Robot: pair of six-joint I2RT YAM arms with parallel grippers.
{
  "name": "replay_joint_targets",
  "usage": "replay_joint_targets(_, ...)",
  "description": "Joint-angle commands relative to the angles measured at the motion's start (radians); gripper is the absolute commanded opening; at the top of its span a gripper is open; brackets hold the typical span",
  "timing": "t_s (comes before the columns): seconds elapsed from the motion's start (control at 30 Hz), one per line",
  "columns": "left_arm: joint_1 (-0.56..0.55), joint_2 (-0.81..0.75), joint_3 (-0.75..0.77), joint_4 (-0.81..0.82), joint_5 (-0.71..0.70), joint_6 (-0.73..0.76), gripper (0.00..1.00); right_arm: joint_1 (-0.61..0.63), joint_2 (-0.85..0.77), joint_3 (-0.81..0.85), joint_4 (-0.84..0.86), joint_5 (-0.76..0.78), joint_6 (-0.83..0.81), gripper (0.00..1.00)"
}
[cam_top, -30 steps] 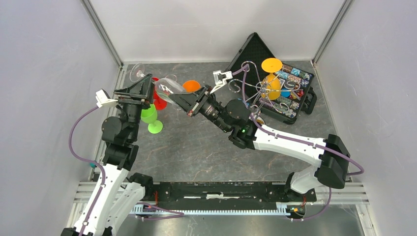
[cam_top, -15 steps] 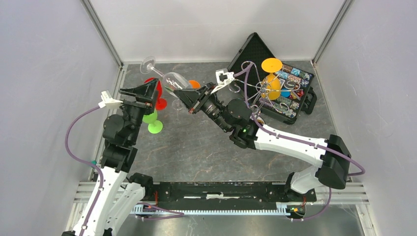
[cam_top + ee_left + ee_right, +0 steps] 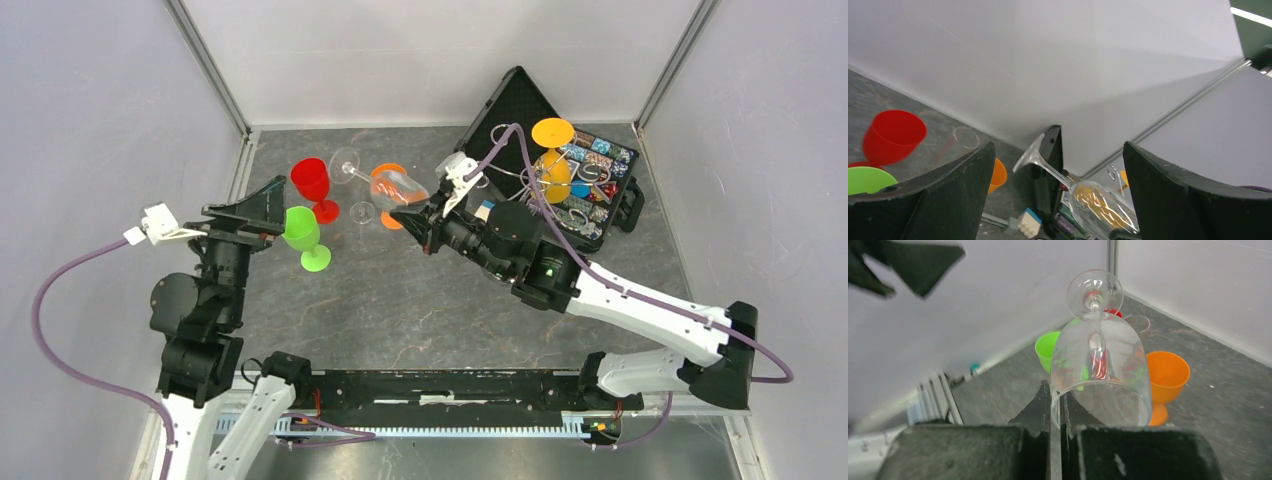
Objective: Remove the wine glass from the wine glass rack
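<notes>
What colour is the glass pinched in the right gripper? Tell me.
The wine glass is clear and colourless; best seen in the right wrist view.

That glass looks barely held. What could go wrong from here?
The right gripper pinches the clear glass only by its rim, so it could slip or crack; the left gripper is open and apart, no backup. Lowered here, it might knock the orange glass or red glass close by.

Clear wine glass (image 3: pixel 388 183) tilted mid-air, well apart from silver wire rack (image 3: pixel 598 187) back-right.
</notes>
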Motion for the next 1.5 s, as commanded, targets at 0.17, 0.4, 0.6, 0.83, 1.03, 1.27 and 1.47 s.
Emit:
replay_joint_targets(0.17,-0.001,0.006,0.061,-0.092,-0.098,0.211,1.00,0.037,-0.002,0.200,-0.496,-0.185,-0.360,0.00)
replay_joint_targets(0.4,-0.001,0.045,0.101,-0.189,-0.193,0.221,1.00,0.083,0.173,0.381,-0.764,-0.110,-0.485,0.00)
replay_joint_targets(0.6,-0.001,0.100,0.130,-0.255,-0.213,0.234,1.00,0.094,0.356,0.526,-0.928,-0.028,-0.518,0.00)
replay_joint_targets(0.83,-0.002,0.093,0.117,-0.262,-0.286,0.240,1.00,0.090,0.585,0.752,-1.114,-0.038,-0.555,0.00)
replay_joint_targets(1.03,-0.001,0.073,0.115,-0.267,-0.343,0.273,1.00,0.061,0.667,0.808,-1.169,-0.094,-0.578,0.00)
replay_joint_targets(1.27,-0.001,0.007,0.076,-0.218,-0.401,0.268,1.00,0.050,0.714,0.831,-1.218,-0.147,-0.629,0.00)
replay_joint_targets(1.47,-0.001,-0.003,0.069,-0.211,-0.401,0.269,1.00,0.042,0.752,0.872,-1.232,-0.169,-0.652,0.01)
